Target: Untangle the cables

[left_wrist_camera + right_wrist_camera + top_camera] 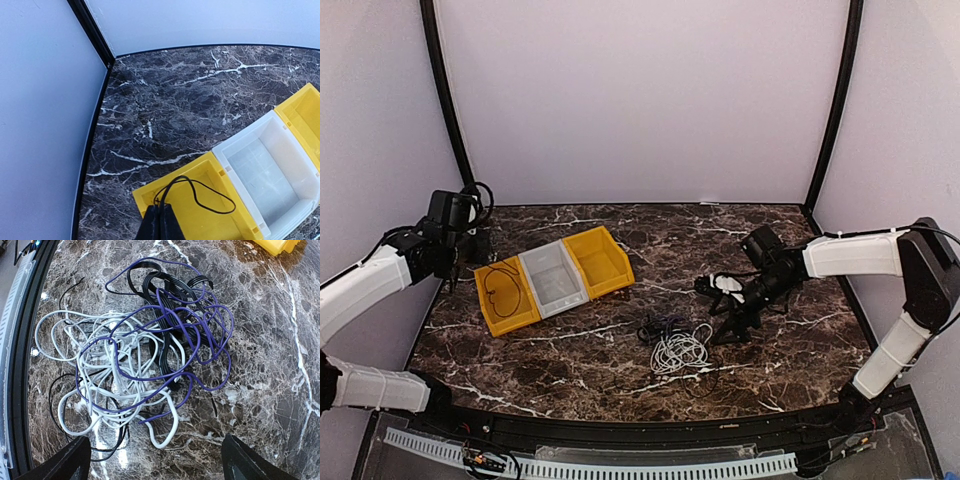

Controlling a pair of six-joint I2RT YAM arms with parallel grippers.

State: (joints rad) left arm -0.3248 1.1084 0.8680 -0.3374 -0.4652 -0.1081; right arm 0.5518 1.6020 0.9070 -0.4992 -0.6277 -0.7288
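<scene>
Fingers of my left gripper (159, 210) are pressed together, pinching the end of a thin black cable (220, 196). Its loop hangs above the near yellow bin (150, 187). Touching that bin in a row are a grey-white bin (245, 137) and then a second yellow bin (300, 107), all on the dark marble table (165, 100). My right gripper (155, 450) is spread wide and hovers over the tangle of cables (145, 347): white, purple and black cords knotted together. The tangle lies on the table well apart from the bins, nearer the front edge. My right fingers are apart from the cords.
</scene>
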